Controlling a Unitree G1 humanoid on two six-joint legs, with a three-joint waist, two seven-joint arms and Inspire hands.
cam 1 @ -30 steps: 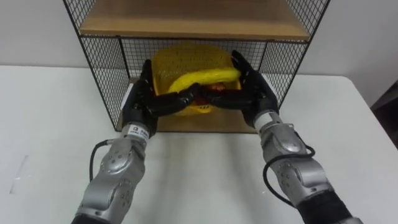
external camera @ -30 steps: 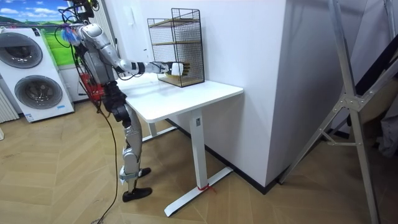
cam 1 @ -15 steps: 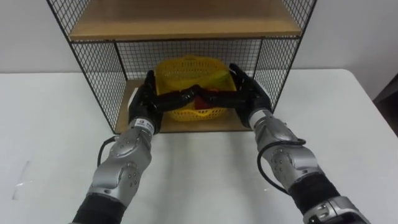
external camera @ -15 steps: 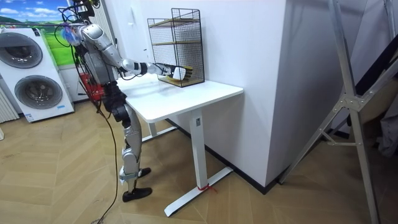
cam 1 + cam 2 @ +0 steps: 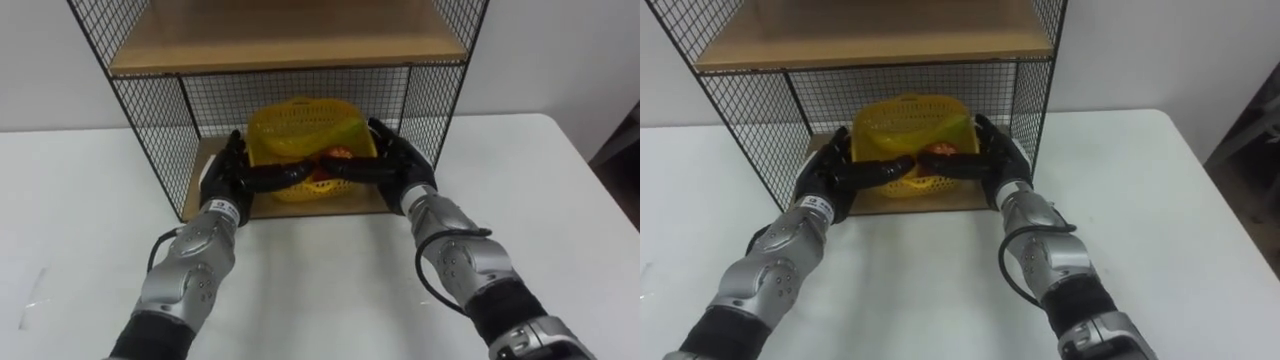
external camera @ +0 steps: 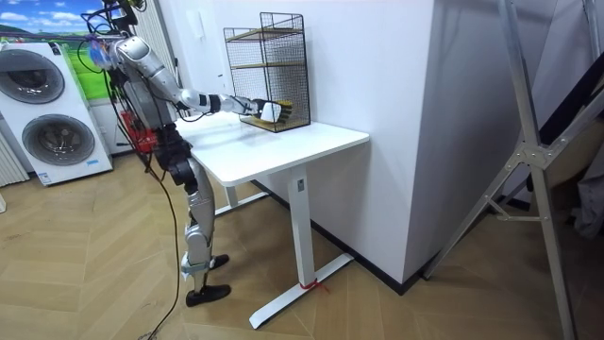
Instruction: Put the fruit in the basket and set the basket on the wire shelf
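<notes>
The yellow mesh basket (image 5: 300,125) stands on the bottom board of the black wire shelf (image 5: 150,120), well inside the frame. A red fruit (image 5: 337,154) shows over its front rim; a yellow-green one shows behind it. My left hand (image 5: 228,178) lies against the basket's left side and my right hand (image 5: 400,165) against its right side. Both are open, their straight fingers reaching across the basket's front until the tips nearly meet. In the room view I stand at the white table (image 6: 283,146) with both arms stretched into the shelf (image 6: 269,71).
A wooden upper board (image 5: 270,40) roofs the compartment just above the basket, with mesh walls close on both sides. The shelf stands at the table's back against the wall. Bare white tabletop (image 5: 320,280) lies in front. Washing machines (image 6: 52,104) stand behind me.
The basket has gone deeper into the shelf and come down level on the bottom board, with both hands still at its sides. The banana seen over the rim a second ago still shows in the basket, behind the red fruit.
</notes>
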